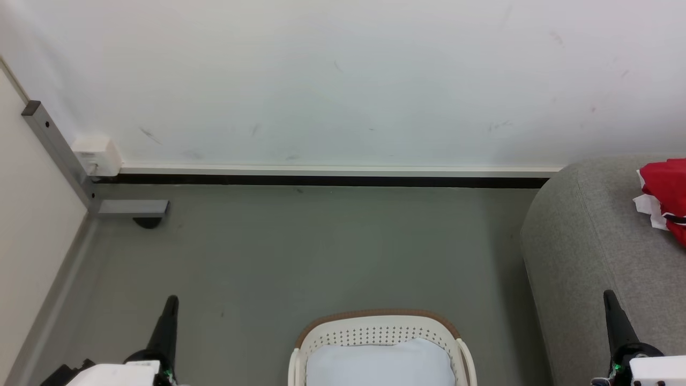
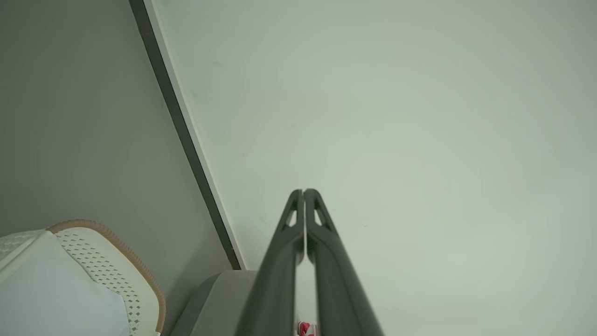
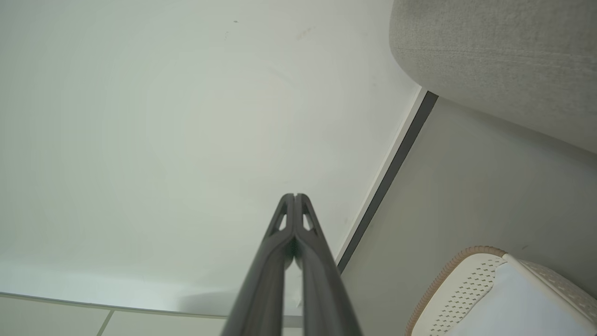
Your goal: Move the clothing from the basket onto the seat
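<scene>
A grey-green floor (image 1: 300, 252) is seen in the head view, bounded at 12 o'clock by a dark skirting strip (image 1: 321, 181) under a white wall (image 1: 343, 80). The basket (image 1: 375, 315) is set directly on the floor at 6 o'clock and is cut off by the lower edge. A pale white pad (image 1: 380, 364) is held inside it. The seat (image 1: 584, 241) is stood on the floor at 3 to 4 o'clock, apart from the basket. The clothing (image 1: 664, 187) is laid crumpled on the seat's top at 3 o'clock, at the picture's edge. A grey metal foot (image 1: 131, 208) is rested on the floor at 9 to 10 o'clock, near the corner.
</scene>
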You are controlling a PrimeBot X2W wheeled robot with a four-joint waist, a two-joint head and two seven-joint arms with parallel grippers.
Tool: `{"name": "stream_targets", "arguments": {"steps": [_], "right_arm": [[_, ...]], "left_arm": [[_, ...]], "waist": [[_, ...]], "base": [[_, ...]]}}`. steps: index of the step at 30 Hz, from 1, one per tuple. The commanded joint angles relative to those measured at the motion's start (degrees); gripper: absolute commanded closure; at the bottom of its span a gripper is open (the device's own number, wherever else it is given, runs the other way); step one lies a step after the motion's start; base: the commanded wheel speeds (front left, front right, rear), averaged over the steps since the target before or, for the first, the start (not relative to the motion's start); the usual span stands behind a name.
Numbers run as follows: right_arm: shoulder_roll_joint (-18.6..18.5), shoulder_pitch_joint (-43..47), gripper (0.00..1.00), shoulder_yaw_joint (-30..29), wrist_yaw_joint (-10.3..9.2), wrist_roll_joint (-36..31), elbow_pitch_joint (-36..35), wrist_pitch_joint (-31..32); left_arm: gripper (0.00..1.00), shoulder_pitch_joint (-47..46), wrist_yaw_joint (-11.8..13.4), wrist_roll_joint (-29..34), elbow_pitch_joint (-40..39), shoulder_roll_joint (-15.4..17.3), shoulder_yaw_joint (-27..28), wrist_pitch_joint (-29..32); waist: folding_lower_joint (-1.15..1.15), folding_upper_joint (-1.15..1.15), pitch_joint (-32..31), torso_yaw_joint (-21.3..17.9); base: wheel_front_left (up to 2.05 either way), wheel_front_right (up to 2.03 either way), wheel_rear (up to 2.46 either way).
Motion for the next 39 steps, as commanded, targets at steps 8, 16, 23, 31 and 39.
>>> {"name": "stream_targets", "arguments": {"steps": [8,16,23,31,39], "right_arm": [[-0.56,-0.72,1.00,-0.62,-0.10,4.39,-0.77,1.18],[-0.57,-0.86,1.00,-1.05,-0.11,7.40,-1.13,1.96],[-0.58,-0.93,1.00,-1.28,-0.12,9.14,-1.30,2.53],[-0.57,-0.93,1.00,-1.27,-0.12,9.14,-1.28,2.53],[-0.57,-0.92,1.00,-1.27,-0.12,9.14,-1.27,2.53]], "left_arm": [[1.00,-0.85,-0.44,-4.31,-0.60,0.53,0.53,1.26],[1.00,-1.12,-0.55,-7.45,-0.86,0.54,0.75,2.04],[1.00,-1.22,-0.64,-9.63,-1.02,0.55,0.87,2.59],[1.00,-1.21,-0.64,-9.64,-1.01,0.54,0.85,2.58],[1.00,-1.21,-0.63,-9.64,-1.02,0.54,0.85,2.58]], "waist": [[0.00,0.00,-0.03,0.35],[0.00,0.00,-0.06,0.68],[-0.01,0.00,-0.09,0.92],[-0.01,0.00,-0.09,0.92],[-0.01,0.00,-0.09,0.92]], "base": [[0.00,0.00,0.00],[0.00,0.00,0.00],[0.00,0.00,0.00],[0.00,0.00,0.00],[0.00,0.00,0.00]]}}
